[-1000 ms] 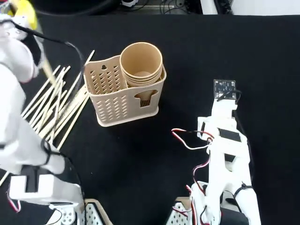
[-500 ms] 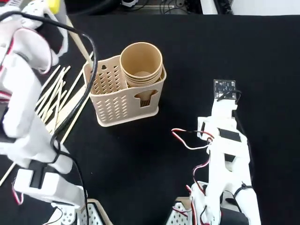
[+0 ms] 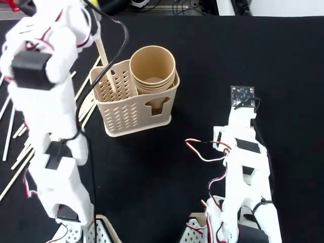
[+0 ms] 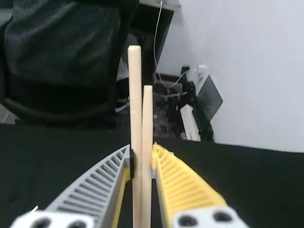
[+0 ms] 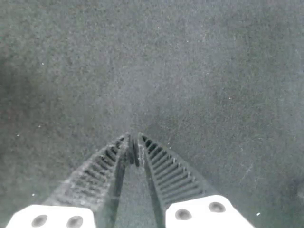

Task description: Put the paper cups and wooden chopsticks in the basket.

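The left gripper (image 4: 141, 164) is clenched on two chopsticks (image 4: 135, 95) standing unevenly between its jaws — if released askew, one may tip over the rim of the basket (image 3: 134, 114) below them.

Beige perforated plastic basket (image 3: 126, 114) sits upper centre-left on black cloth table (image 3: 202, 61). Stack of brown paper cups (image 3: 152, 66) is in its right compartment. Pair of wooden chopsticks (image 3: 103, 53) is clamped in left gripper (image 4: 141, 159), lower end in left compartment. Loose wooden chopsticks (image 3: 87, 105) lie left of basket. White right arm (image 3: 243, 152) is lower right, well apart.
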Available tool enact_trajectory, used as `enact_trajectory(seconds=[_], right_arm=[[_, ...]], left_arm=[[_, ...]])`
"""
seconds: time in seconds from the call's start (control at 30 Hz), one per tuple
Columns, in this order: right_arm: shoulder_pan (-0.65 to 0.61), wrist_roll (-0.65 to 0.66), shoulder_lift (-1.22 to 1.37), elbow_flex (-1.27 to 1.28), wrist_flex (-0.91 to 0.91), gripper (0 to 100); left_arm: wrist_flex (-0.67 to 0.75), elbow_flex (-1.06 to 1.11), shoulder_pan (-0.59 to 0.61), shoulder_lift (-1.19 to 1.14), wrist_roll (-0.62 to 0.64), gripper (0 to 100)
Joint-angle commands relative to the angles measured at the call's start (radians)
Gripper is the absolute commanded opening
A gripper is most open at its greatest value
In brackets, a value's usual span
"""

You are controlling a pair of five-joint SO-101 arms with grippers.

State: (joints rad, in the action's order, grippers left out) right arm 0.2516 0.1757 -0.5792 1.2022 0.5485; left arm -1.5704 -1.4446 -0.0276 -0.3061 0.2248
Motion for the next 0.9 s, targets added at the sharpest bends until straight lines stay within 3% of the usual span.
enact_trajectory(seconds=[0.0,0.27,0.87], right_arm=[[-0.003,0.006,-0.002,-0.002,-0.017,2.1],[-0.003,0.008,-0.002,-0.004,-0.017,2.1],[-0.003,0.008,-0.002,-0.004,-0.017,2.1]], left_arm=[[-0.025,-0.019,-0.008,-0.044,0.008,3],[-0.173,-0.236,-0.007,-0.117,0.003,3],[-0.158,-0.222,0.007,-0.161,0.009,3]])
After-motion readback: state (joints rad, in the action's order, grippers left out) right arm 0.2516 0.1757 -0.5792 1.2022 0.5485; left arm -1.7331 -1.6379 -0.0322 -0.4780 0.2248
